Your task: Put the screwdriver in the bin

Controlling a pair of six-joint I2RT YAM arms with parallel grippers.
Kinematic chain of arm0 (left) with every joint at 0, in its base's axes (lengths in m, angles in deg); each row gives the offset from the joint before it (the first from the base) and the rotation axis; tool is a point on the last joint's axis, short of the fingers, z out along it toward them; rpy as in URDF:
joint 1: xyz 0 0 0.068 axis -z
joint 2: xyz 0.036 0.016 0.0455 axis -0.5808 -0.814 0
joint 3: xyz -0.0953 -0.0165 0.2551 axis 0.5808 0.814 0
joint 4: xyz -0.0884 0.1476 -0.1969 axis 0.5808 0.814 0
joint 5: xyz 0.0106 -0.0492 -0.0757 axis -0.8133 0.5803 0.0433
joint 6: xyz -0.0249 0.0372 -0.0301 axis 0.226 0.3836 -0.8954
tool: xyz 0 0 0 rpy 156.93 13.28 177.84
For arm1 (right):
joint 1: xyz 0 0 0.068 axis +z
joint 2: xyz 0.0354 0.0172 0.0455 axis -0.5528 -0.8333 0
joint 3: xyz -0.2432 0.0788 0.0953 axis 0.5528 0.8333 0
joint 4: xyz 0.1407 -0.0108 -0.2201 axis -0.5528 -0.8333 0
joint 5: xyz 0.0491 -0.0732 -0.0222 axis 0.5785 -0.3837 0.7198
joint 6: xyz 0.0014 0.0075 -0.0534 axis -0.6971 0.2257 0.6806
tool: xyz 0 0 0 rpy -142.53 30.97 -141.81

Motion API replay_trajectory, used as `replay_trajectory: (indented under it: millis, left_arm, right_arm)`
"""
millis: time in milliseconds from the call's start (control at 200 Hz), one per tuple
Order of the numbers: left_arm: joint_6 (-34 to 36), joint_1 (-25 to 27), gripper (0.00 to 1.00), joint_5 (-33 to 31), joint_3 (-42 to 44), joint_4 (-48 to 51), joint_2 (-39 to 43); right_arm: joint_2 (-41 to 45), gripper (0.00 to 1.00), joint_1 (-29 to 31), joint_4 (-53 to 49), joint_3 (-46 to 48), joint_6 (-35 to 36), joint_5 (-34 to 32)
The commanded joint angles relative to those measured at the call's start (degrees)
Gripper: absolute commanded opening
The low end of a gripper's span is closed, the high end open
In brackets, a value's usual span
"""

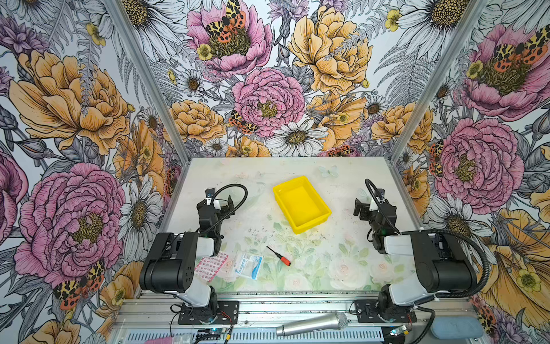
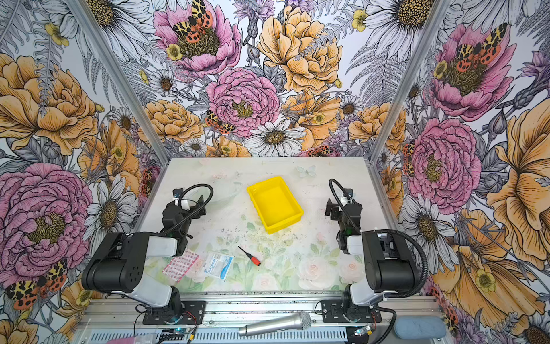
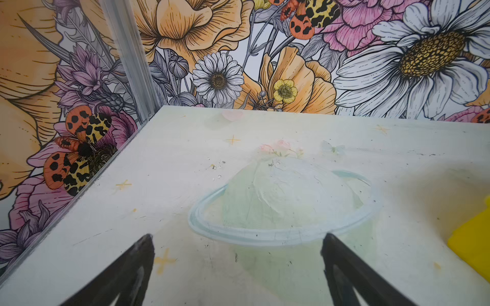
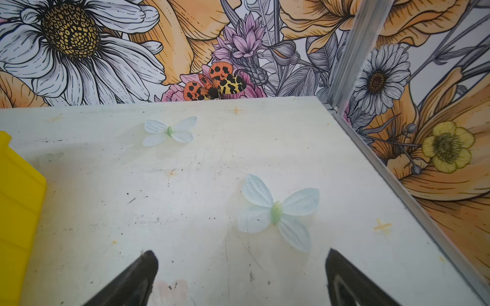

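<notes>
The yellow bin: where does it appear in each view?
Top view: the bin, central, beyond the screwdriver.
Top view: the bin, also central.
Left wrist: only the bin's corner, cut by the picture's edge.
Right wrist: the bin's wall, likewise cut.
Shared landmark: pale butterfly print beyond the bin, top views and right wrist.

Three walls [image 1: 268, 89] carry a bold floral print of peonies, daisies and moths, joined at the corners by aluminium posts [image 1: 145, 70]. The tabletop [image 1: 297, 168] is pale, faintly printed with flowers and butterflies, scuffed and dark-speckled. Lighting is even.
</notes>
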Motion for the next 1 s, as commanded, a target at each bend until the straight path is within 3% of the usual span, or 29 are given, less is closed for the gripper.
replay_trajectory:
  millis: [0,996]
  left_arm:
    - [0.1,-0.4,0.99,1.6,-0.3,-0.2,0.1]
    - [-0.2,-0.6,0.99,2.1,-0.3,-0.1,0.0]
  right_arm:
    - [-0.1,0.99,0.1,2.4,-0.4,0.6,0.5]
    - [-0.3,0.99,0.0,2.1,-0.7,0.6,0.5]
